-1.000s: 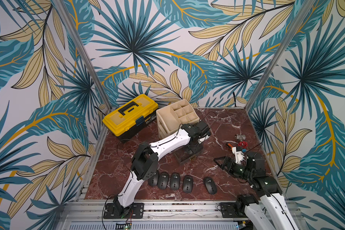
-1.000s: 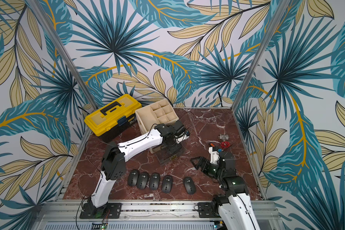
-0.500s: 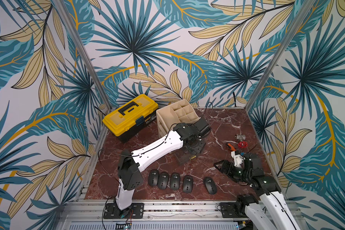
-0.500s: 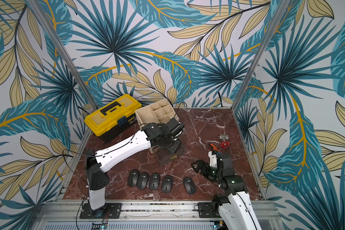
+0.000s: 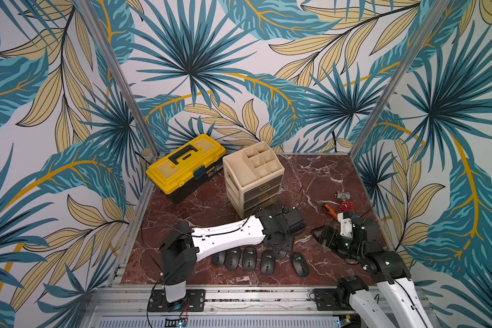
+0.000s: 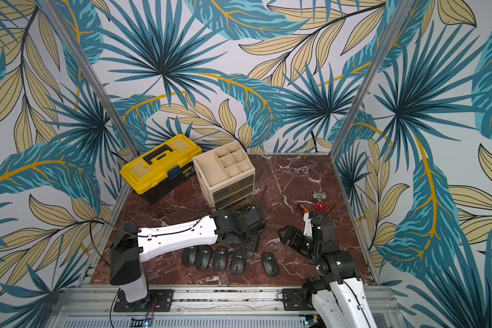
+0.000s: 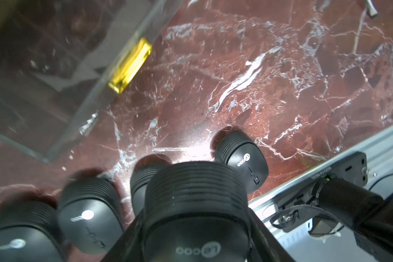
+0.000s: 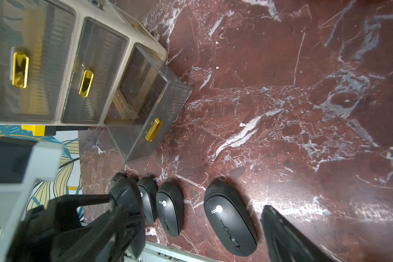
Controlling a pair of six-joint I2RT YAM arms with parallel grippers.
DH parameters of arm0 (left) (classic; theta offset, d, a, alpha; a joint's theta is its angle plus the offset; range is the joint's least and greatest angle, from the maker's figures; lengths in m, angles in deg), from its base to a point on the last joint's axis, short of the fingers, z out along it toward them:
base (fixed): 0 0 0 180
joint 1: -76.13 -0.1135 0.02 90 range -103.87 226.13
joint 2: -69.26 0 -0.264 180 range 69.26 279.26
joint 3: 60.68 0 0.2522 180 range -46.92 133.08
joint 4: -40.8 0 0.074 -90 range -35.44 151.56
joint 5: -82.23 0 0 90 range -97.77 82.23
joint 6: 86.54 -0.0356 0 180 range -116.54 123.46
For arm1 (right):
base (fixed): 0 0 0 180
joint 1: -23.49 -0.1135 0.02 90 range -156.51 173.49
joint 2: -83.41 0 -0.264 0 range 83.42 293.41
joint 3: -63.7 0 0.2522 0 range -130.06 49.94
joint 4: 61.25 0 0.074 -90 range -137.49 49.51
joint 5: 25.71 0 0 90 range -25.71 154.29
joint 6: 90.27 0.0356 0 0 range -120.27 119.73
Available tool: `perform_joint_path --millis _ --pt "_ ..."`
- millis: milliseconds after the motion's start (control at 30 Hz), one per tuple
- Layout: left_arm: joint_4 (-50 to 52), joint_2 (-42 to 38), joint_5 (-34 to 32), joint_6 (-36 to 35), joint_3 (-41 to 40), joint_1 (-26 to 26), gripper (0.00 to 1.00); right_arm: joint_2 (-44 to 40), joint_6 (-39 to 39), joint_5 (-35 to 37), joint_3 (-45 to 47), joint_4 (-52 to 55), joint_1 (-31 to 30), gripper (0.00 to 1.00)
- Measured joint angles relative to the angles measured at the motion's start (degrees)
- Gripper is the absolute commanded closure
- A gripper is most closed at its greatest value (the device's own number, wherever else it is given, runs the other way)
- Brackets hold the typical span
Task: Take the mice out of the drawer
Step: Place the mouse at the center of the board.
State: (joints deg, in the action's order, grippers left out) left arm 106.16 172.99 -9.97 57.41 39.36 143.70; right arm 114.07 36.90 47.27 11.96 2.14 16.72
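clock: laid flat on the tabletop (image 5: pixel 310 176) as in a top view, 12 at the back wall, 6 at the arm bases.
left gripper (image 7: pixel 197 217): just off centre toward 5. Jaws pinching the held mouse (image 7: pixel 196 188) by its long sides, with a finger (image 7: pixel 132 240) on each flank.
held mouse, place: out of the drawer, over the 6 o'clock strip, by the gap between the fourth in the row and the fifth mouse (image 5: pixel 299 264). Cannot tell whether it touches the marble.
row of five mice (image 5: pixel 249 254): 6 o'clock, lying flat, white marks up. Four are close-packed; the fifth mouse lies apart toward 5.
drawer (image 8: pixel 150 108): lowest of three in the organiser (image 5: pixel 253 173), pulled out toward 6, gold handle on its front.
organiser: 12 o'clock, upright, upper two drawers pushed in.
right gripper (image 5: pixel 318 234): 4 o'clock, jaws spread wide, tips pointing toward 9, near the left gripper but apart from it.
toolbox (image 5: pixel 186 167): yellow and black, 10 o'clock, lid shut, just beside the organiser.
valve (image 5: pixel 344 205), screwdriver (image 5: pixel 328 208): 3 o'clock, close together. The valve has a red handwheel, the screwdriver an orange grip.
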Motion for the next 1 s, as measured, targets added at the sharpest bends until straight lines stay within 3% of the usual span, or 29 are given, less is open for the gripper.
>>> perform_joint_path --millis 400,867,1000 --pt "-3.8 7.17 0.15 10.43 -0.72 4.11 0.59 -1.31 -1.66 1.86 -1.46 2.03 0.0 0.05" --pt "-3.74 10.88 2.16 11.67 -0.74 4.07 0.57 -1.62 -2.47 2.23 -1.46 2.73 0.0 0.05" --pt "-3.87 11.41 2.49 11.67 -0.87 3.96 0.52 -1.62 -2.47 2.21 -1.44 2.69 0.0 0.05"
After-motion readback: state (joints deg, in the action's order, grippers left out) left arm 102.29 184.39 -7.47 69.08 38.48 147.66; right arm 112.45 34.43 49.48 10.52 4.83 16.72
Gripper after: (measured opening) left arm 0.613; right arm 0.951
